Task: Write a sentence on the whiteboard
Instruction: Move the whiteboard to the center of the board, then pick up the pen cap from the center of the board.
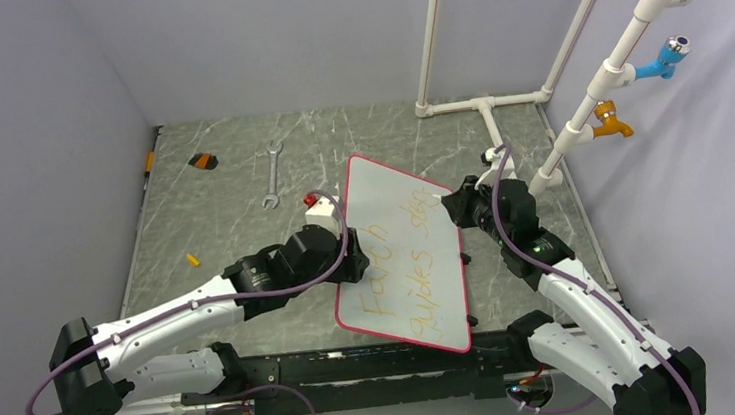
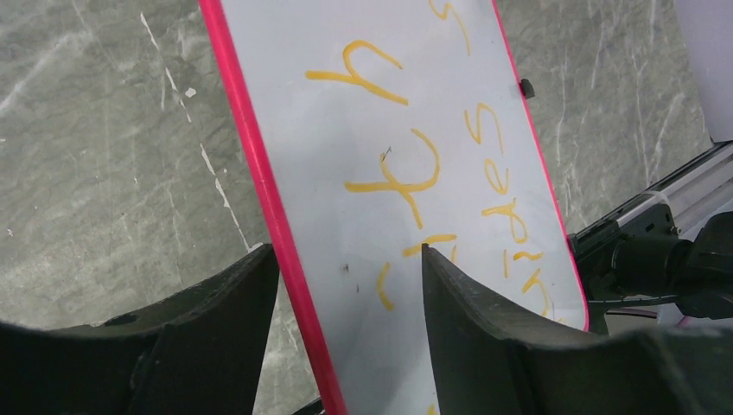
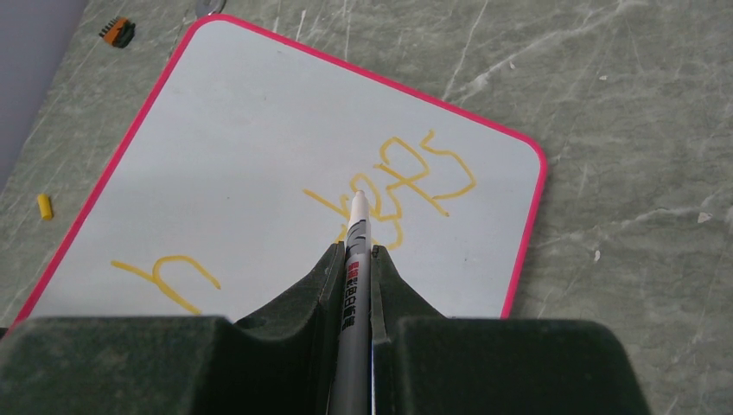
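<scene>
now | right end effector (image 3: 356, 255) grasping pen (image 3: 357, 226), tip over far end of whiteboard (image 3: 242, 130) by sentence (image 3: 415, 169) | left end effector (image 2: 346, 255) released astride its edge

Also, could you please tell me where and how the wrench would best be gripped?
Probably mid-shaft on the wrench, from straight above, jaws across its width: it lies flat on the table, slimmer there than at either head.

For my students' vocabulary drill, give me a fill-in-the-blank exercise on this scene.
The right hand grips a ____. The yellow sentence is written on the ____. The left hand stands ____ astride its edge. The metal tool on the table is a ____.
Missing: marker, whiteboard, open, wrench.
</scene>
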